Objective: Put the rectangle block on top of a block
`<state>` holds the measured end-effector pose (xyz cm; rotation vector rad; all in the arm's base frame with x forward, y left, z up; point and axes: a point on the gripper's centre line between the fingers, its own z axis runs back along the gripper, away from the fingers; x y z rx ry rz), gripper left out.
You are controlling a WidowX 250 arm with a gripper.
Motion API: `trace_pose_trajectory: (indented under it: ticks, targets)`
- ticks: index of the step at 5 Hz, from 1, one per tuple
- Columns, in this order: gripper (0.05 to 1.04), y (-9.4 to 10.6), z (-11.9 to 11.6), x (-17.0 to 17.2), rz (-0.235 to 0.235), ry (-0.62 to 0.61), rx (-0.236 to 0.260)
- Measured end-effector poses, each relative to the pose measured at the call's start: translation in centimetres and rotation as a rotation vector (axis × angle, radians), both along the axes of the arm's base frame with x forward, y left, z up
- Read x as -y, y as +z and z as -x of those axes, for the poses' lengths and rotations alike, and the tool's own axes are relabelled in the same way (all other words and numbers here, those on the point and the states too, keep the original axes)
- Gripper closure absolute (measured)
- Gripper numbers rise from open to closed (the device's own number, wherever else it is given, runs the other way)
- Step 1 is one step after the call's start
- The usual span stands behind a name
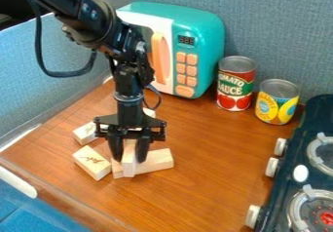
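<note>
The tool (129, 158) is gripping the rectangular wooden block (129, 164), which is apparently resting crosswise on 1 lying block (158, 161) on the bench (208, 187). Placing is seemingly underway; the next move is calling for steadying it, then releasing gently.

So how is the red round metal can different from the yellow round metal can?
The red round metal can is taller; the yellow round metal can is shorter. The red can has red tomatoes pictured on it, while the yellow can has yellow pictures. The red can stands nearer the teal toy microwave than the yellow can does. Both stand upright.
</note>
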<state>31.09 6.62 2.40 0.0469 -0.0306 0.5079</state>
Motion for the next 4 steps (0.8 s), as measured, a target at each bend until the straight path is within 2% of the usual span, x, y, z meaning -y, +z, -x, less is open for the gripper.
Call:
trace_pose_trajectory:
  ticks: [1, 2, 3, 4]
  targets:
    - [0.123, 0.0, 0.0, -0.1, -0.003, 0.008, 0.0]
    - [0.08, -0.1, 0.2, 0.1, 0.0, 0.019, 0.0]
    - [0.084, 4.4, 0.2, 2.0, -0.08, -0.059, 0.046]
    - [0.084, 8.2, 1.2, 5.3, -0.125, -0.172, 0.047]
